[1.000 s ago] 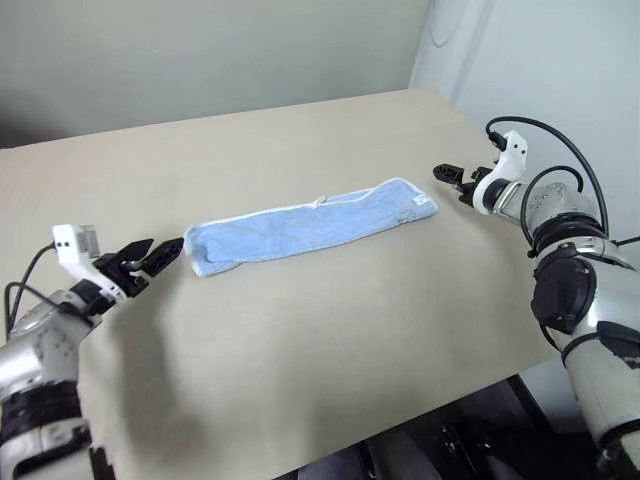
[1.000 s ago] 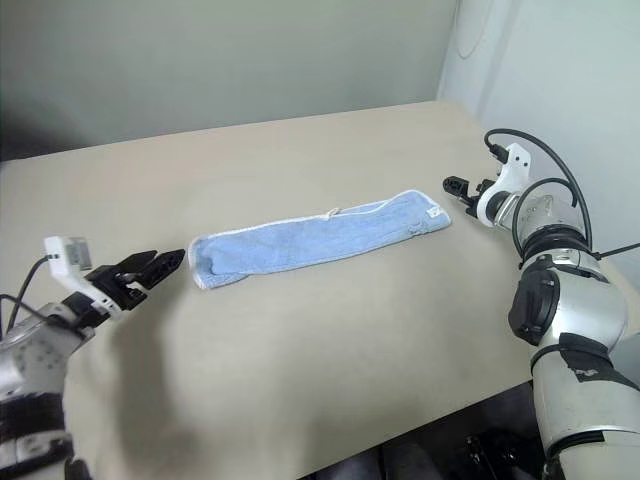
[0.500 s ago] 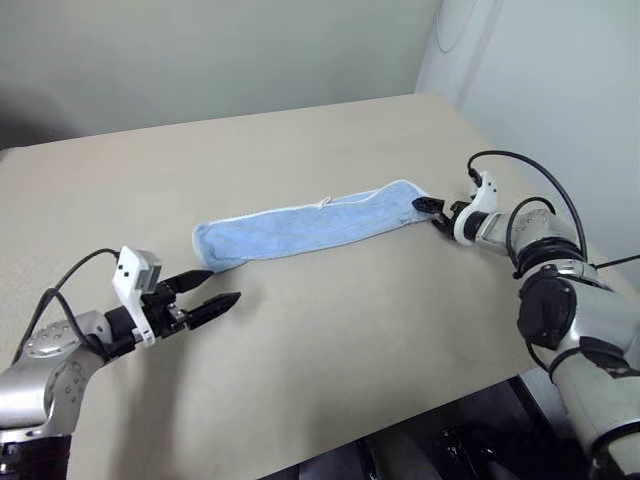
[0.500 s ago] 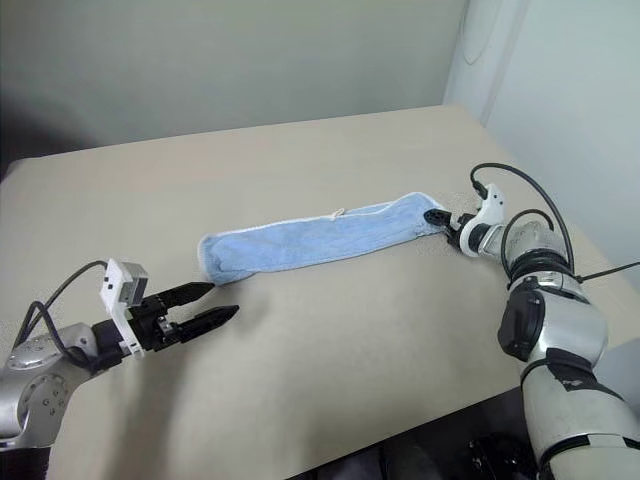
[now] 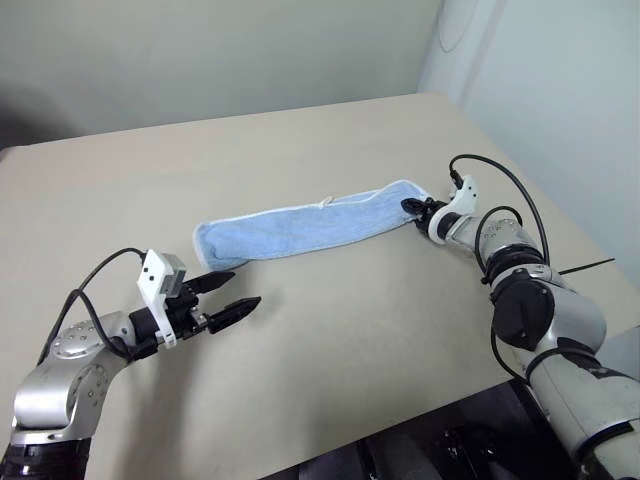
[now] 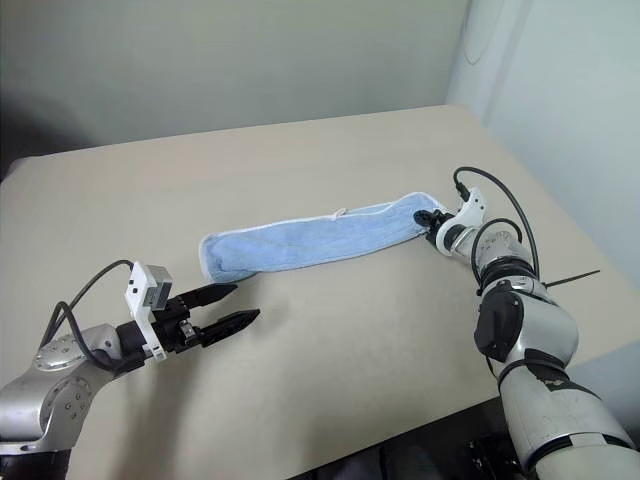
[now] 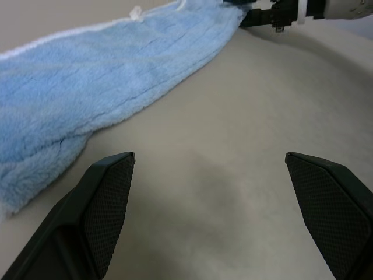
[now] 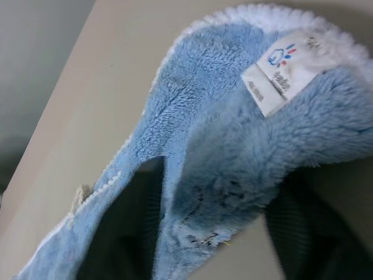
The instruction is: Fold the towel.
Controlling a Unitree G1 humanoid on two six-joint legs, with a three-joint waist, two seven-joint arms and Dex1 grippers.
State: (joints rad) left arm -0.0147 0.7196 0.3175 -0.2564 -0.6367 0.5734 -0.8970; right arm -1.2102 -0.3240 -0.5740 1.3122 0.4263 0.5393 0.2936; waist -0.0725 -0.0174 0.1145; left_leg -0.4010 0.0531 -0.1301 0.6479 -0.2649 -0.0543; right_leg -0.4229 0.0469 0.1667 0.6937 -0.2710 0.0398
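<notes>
Towel (image 5: pixel 310 226) lies as a long strip; the end-to-end fold isn't done yet. Right gripper (image 5: pixel 412 208) pinches its end. Left gripper (image 5: pixel 228 296) is spread, empty.

beige table (image 5: pixel 330 330) with rounded far corner, plain grey-green wall (image 5: pixel 200 50) behind, pale wall (image 5: pixel 560 80) at right

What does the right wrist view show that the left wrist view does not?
The right wrist view shows the towel's white label and the right pincer's fingers closing around the towel's end, one on each side of the cloth. The left wrist view shows the left pincer open over bare table, apart from the towel, and the right pincer from outside at the far end. Both show the blue towel with its white hem.
</notes>
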